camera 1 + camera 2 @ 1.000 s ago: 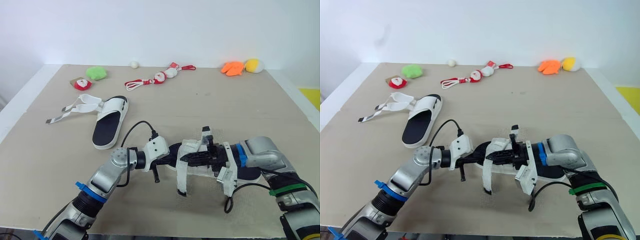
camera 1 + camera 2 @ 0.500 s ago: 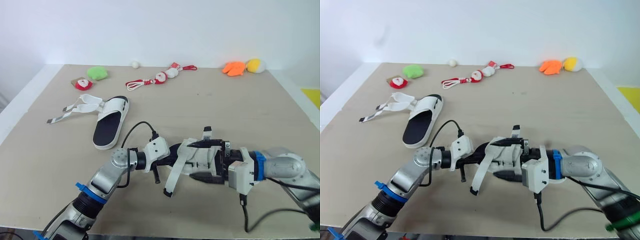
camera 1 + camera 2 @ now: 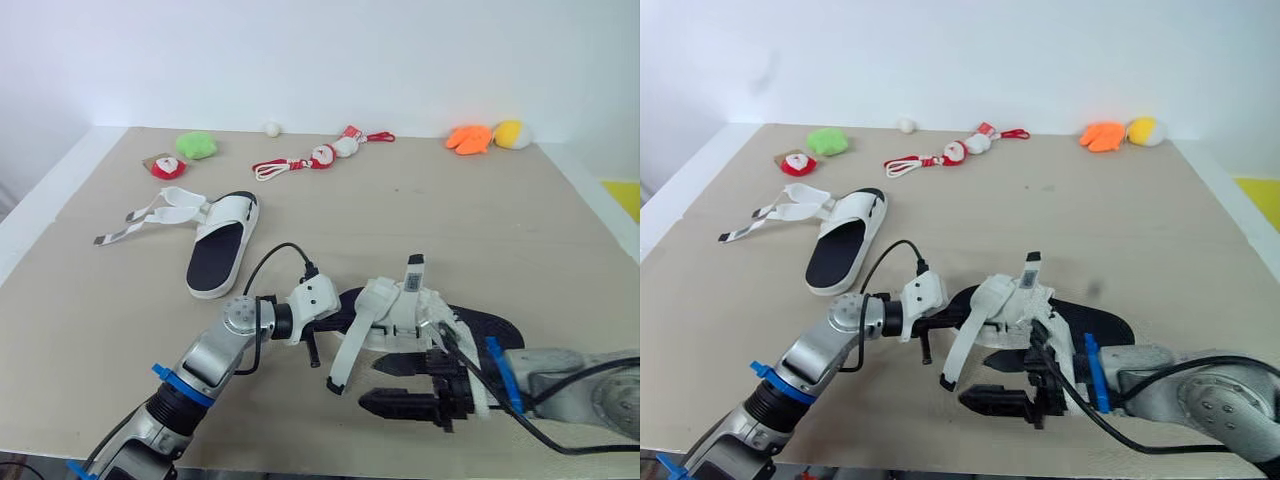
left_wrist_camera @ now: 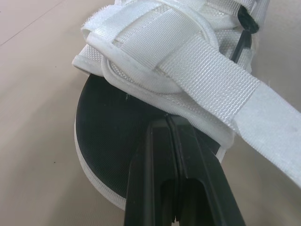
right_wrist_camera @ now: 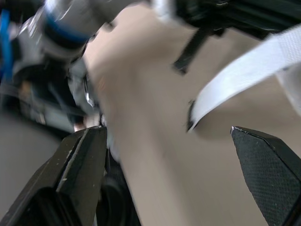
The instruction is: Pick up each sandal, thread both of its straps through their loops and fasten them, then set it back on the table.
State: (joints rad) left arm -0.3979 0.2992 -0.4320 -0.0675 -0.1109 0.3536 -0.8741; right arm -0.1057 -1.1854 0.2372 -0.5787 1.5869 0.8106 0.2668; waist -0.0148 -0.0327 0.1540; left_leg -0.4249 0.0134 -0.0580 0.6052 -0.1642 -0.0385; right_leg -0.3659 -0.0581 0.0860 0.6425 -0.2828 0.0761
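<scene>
One white sandal with a black sole (image 3: 470, 322) is in front of me, its heel on the table. My left gripper (image 3: 338, 312) is shut on the rim of its white upper (image 4: 141, 89) at the toe end. A loose strap (image 3: 350, 352) hangs down from the bundled straps (image 3: 400, 302). My right gripper (image 3: 388, 386) is open, just nearer than the sandal and below that strap, with nothing between its fingers (image 5: 84, 160). The second sandal (image 3: 220, 245) lies at the left with its straps (image 3: 150, 213) spread open.
Small toys line the far edge: a green plush (image 3: 195, 146), a red and white toy (image 3: 165, 168), a white ball (image 3: 270, 128), snowman figures on red cord (image 3: 322, 154), and orange (image 3: 467, 137) and yellow (image 3: 510, 132) plush pieces. The table's near edge (image 3: 300, 465) runs just below my grippers.
My right gripper has opened, let go of the strap and drawn back toward the near edge. The strap now hangs loose. The left gripper has kept its hold.
</scene>
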